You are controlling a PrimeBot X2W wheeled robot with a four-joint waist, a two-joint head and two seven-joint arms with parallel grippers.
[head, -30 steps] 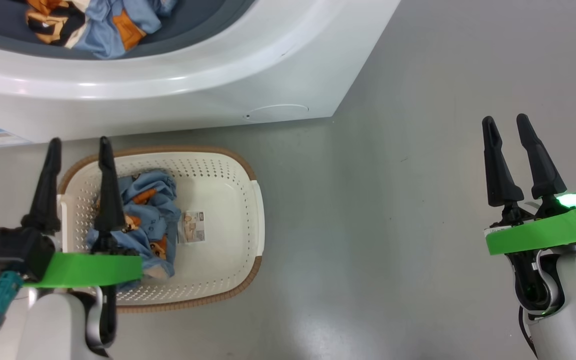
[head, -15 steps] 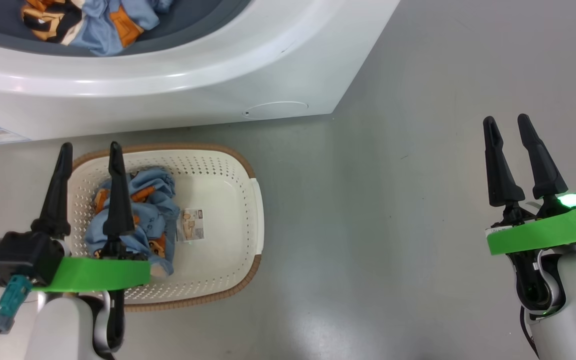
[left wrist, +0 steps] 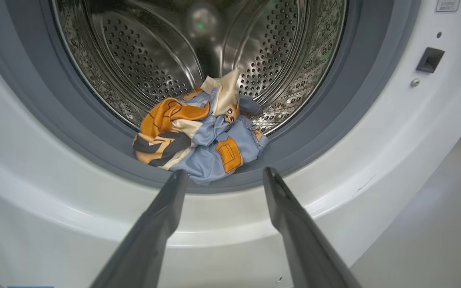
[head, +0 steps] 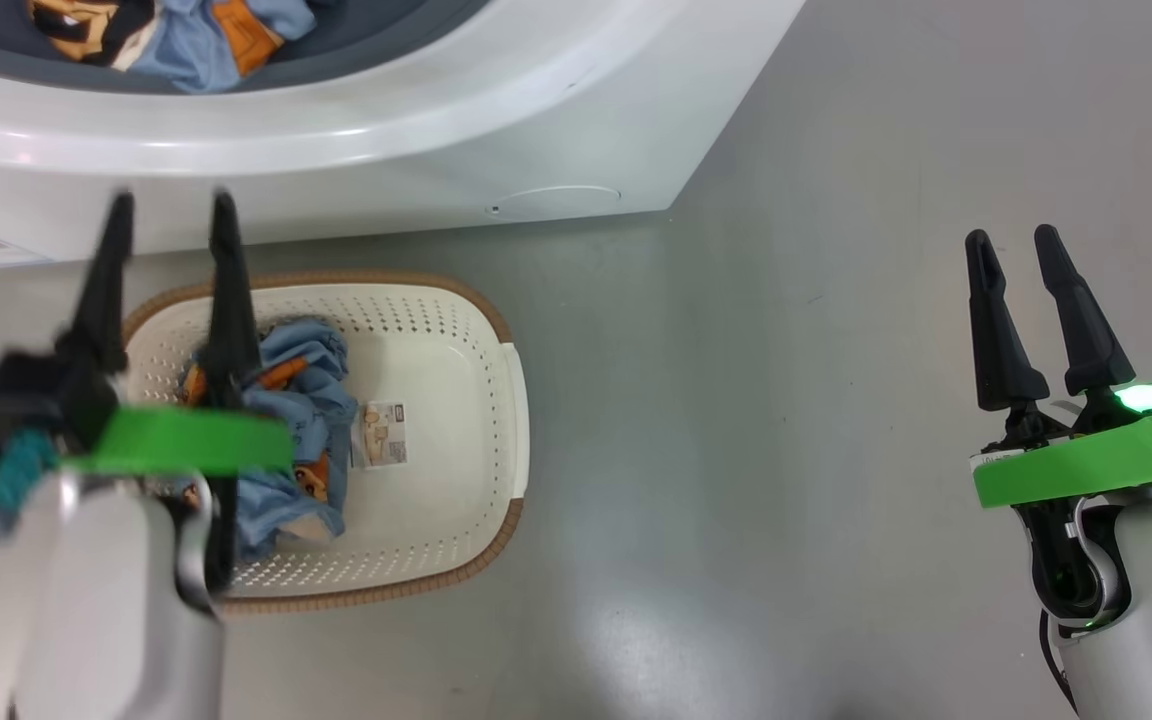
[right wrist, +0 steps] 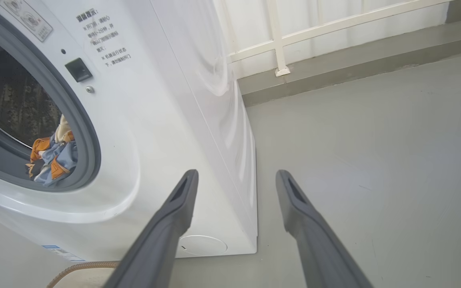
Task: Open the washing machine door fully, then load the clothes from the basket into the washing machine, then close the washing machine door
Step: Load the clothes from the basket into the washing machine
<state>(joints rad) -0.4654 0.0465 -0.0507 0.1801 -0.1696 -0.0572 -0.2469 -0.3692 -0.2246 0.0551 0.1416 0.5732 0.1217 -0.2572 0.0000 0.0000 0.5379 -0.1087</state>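
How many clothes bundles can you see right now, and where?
2. One clothes bundle lies at the drum's front lip; a second bundle sits in the basket's left half. More may be hidden underneath either.

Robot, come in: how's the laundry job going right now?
Left end effector open, empty, over basket. Right end effector open, empty. Some clothes in drum, more in basket. Nothing in the way.

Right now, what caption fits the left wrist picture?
Open left gripper faces clothes lying inside the washing machine.
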